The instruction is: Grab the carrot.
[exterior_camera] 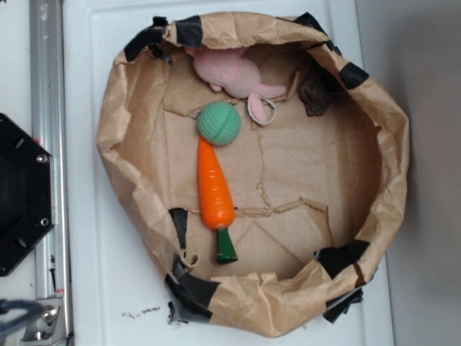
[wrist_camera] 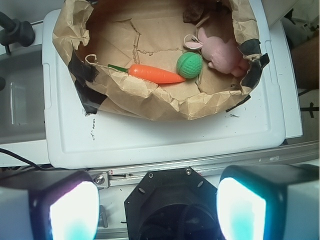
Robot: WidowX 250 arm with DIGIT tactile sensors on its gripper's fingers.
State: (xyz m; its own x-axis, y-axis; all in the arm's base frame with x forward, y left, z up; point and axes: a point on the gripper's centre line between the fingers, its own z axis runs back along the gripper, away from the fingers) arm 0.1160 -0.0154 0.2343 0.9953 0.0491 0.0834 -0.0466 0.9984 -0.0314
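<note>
Three toys lie inside a crumpled brown paper nest point(exterior_camera: 122, 155) patched with black tape, and we take that nest as our landmark: the carrot point(exterior_camera: 215, 191) rests flat on its cardboard floor, left of centre in the exterior view, its narrow orange tip touching the mint-green ball point(exterior_camera: 219, 123) and its dark green stem pointing toward the near taped rim. A pink plush toy point(exterior_camera: 232, 72) slumps against the nest's far wall, just beyond the ball. The nest sits on a white plastic lid point(exterior_camera: 94, 288). In the wrist view we see the gripper point(wrist_camera: 157, 210) well outside the nest, back over the black robot base point(wrist_camera: 170, 192), its two pale pads point(wrist_camera: 72, 212) standing wide apart with nothing between them; no approach to the carrot has begun. We judge the hazards ahead to be mostly about the nest itself: its raised, uneven wall stands between the gripper and the carrot, and a low approach could snag or crush the paper and drag the whole nest across the lid. The glossy, tapered body may squirt out of closing jaws if gripped near the narrow end, and a grasp there could also catch or knock the ball away. Closing across the thick middle, from above, looks safest to us.
</note>
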